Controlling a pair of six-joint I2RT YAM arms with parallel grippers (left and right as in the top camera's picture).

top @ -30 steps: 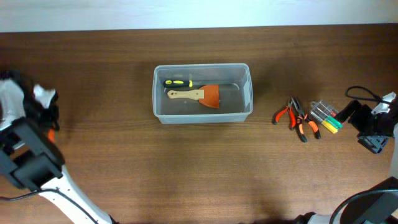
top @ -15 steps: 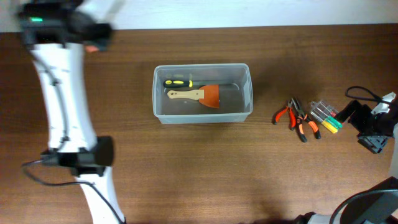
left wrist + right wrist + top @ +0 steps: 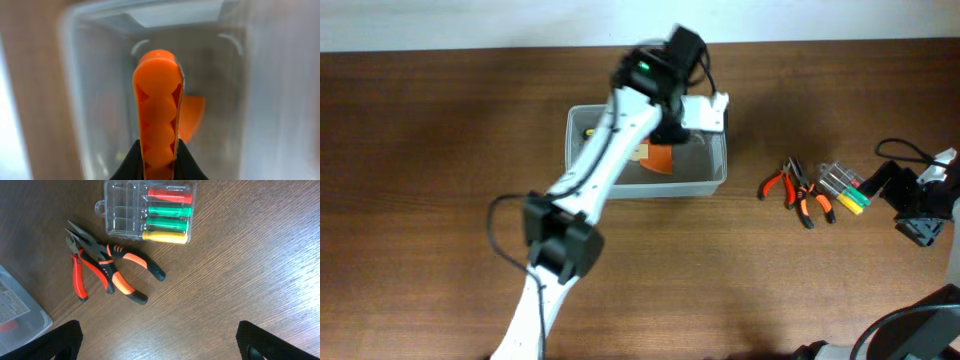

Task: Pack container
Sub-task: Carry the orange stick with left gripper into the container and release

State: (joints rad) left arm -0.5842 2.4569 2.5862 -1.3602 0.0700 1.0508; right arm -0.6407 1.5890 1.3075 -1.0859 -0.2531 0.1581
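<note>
container (image 3: pixel 660 187) is sitting mid-table and we're hovering our left gripper (image 3: pixel 157 115) right over it, jaws pressing together on an orange-handled tool. our right gripper (image 3: pixel 162 347) is hanging with jaws wide apart near the pliers (image 3: pixel 117 277) and bit case (image 3: pixel 147 210).

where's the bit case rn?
Overhead view: the clear bit case lies on the table at the right side, just right of the two pliers, well outside the container.
</note>
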